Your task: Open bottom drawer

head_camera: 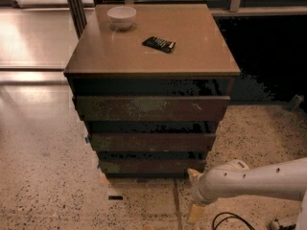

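The bottom drawer (151, 166) is the narrowest dark brown front, lowest of three in the cabinet, just above the floor. It sits nearly flush, like the two fronts above it. My gripper (194, 195) is at the end of the white arm (254, 180) that reaches in from the right, low near the floor. It is just below and beside the bottom drawer's right corner. Its cream tip (193, 175) is close to that corner; I cannot tell whether it touches.
The cabinet's tan top (153, 56) carries a white bowl (121, 17) and a black remote (159, 44). The middle drawer front (151, 142) and the wide top front (151, 108) are above. A black cable (230, 220) lies on the speckled floor at the right.
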Robot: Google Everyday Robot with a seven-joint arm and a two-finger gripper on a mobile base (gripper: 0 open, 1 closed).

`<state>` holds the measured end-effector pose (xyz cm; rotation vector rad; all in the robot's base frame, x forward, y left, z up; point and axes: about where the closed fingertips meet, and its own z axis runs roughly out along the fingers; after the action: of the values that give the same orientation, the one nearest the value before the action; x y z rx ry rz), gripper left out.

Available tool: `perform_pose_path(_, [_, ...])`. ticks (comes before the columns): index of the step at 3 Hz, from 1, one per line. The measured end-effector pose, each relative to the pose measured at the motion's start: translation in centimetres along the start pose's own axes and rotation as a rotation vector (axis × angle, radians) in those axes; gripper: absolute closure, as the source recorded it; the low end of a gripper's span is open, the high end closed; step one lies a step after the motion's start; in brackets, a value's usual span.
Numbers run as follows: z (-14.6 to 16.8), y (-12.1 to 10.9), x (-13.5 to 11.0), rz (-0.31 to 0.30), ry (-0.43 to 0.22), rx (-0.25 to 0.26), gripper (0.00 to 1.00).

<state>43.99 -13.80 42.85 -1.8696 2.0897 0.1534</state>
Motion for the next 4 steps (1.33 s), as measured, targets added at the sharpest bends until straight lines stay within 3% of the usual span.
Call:
perform_pose_path(1, [0.0, -0.8, -0.7, 0.011, -0.023, 0.033, 0.0])
perform_pose_path(3, [1.3, -1.1, -1.5, -0.021, -0.071, 0.03, 0.0])
perform_pose_path(4, [5.4, -2.6, -4.0, -0.089, -0.207, -0.027, 0.0])
